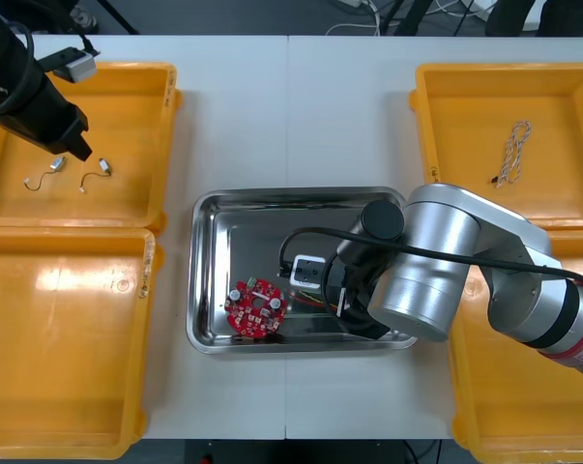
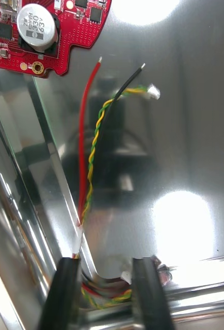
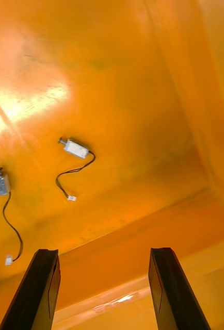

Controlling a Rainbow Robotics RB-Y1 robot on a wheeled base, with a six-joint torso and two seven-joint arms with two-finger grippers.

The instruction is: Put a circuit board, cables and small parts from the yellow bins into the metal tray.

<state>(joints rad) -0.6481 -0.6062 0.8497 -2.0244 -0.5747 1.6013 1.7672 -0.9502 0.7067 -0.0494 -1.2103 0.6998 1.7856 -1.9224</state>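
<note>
The metal tray [image 1: 214, 208] holds a round red circuit board [image 1: 255, 307] [image 2: 50, 31]. My right gripper [image 2: 106, 265] is low inside the tray beside the board, opening around one end of the red and yellow cable [image 2: 94, 139]. The rest of that cable stretches across the shiny floor toward the board. My left gripper [image 3: 104, 255] [image 1: 73, 145] hangs open over the far left yellow bin [image 1: 136, 77]. Beyond its fingers lie two small metal parts [image 3: 75, 148] [image 3: 0, 184] with thin black leads, seen in the front view as parts [image 1: 104, 166] [image 1: 57, 164].
A twisted pale cable [image 1: 511, 153] lies in the far right yellow bin [image 1: 446, 87]. The near left yellow bin [image 1: 69, 338] sits below the left arm. The right arm's big silver wrist [image 1: 426, 261] covers the tray's right part.
</note>
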